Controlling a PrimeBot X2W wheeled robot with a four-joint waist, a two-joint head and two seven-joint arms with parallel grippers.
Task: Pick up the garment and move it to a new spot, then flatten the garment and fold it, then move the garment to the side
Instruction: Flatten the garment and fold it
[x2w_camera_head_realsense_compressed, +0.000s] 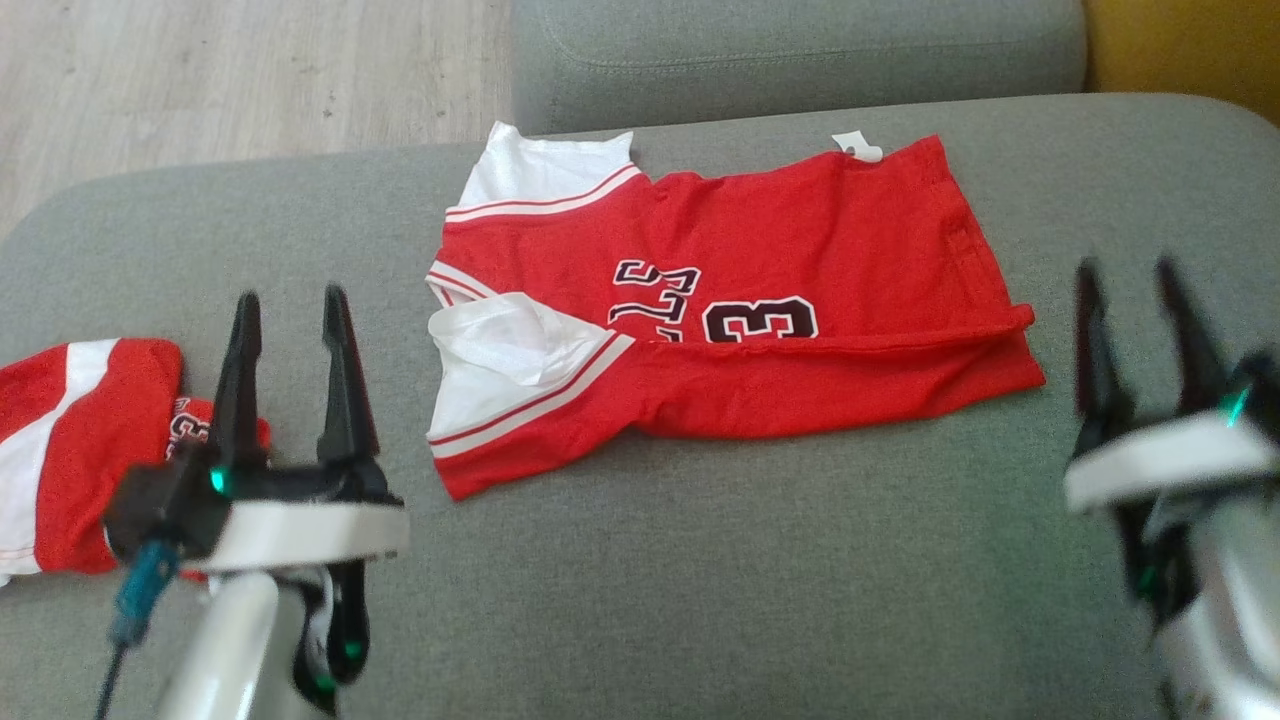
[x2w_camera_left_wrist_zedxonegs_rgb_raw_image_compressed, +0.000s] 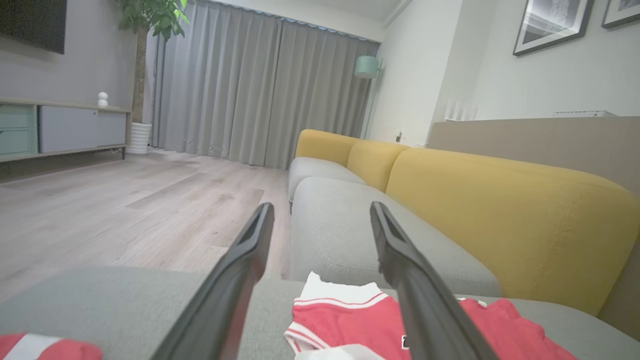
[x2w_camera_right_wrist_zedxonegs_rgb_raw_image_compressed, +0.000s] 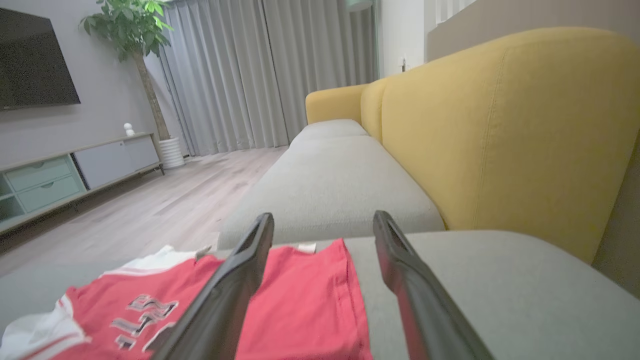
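Well, the red jersey (x2w_camera_head_realsense_compressed: 760, 330) lies spread across the grey sofa seat (x2w_camera_head_realsense_compressed: 700, 580) in the middle of the head view, its printed number facing up and its lower edge turned over on itself in a long, slightly crooked fold. Both arms hang back from it: the left end effector (x2w_camera_head_realsense_compressed: 290, 300) at the lower left and the right end effector (x2w_camera_head_realsense_compressed: 1125, 270) at the lower right, each with its fingers wide apart and nothing between them.

From where I stand, the trouble is likely to come from that doubled lower edge. A pinch there could catch only the top layer, and the fold would open or skew as the cloth is drawn. The white sleeve (x2w_camera_head_realsense_compressed: 500, 345) at the jersey's left end is bunched and puffed up, so it may get trapped inside the next fold and leave a lump.

A second red and white garment (x2w_camera_head_realsense_compressed: 80, 440) sits at the far left of the frame, right by the left fingers; I cannot tell whether it touches them, but a careless sweep could drag it along. The cushion is soft too, so fingers pressed down hard may dig into the upholstery and miss the thin cloth
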